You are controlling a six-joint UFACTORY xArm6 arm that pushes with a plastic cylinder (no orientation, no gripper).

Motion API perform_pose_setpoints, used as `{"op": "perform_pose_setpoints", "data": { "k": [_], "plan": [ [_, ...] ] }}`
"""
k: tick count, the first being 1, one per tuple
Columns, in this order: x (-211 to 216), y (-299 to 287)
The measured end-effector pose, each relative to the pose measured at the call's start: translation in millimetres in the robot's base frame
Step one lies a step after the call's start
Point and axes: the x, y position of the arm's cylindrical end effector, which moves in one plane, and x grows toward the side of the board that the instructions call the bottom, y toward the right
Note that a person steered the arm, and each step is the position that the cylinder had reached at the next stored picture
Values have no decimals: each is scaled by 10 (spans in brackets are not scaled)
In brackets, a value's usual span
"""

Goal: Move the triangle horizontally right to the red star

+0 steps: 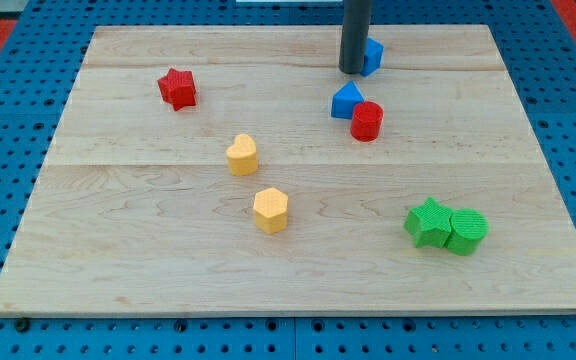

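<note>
At the board's top edge, my tip point(353, 71), a bare rod grasping nothing, touches the left side of the half-hidden blue cube point(372, 56), which sits far right of the red star point(178, 88), presumably poised for pushing.

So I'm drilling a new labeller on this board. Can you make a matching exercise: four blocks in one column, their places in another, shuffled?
Blocks:
1. red star
2. green star
3. red cylinder
4. yellow hexagon

Places:
A. touching the green cylinder, view's lower right
B. against a blue block, below my tip
C. view's upper left, alone
D. below the yellow heart

Pairs: 1-C, 2-A, 3-B, 4-D
</note>
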Motion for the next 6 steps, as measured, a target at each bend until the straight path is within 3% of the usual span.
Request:
{"op": "perform_pose_setpoints", "data": {
  "k": [1,2,3,4,6],
  "plan": [
    [-124,174],
    [173,250],
    [547,898],
    [864,485],
    [867,-822]
  ]
}}
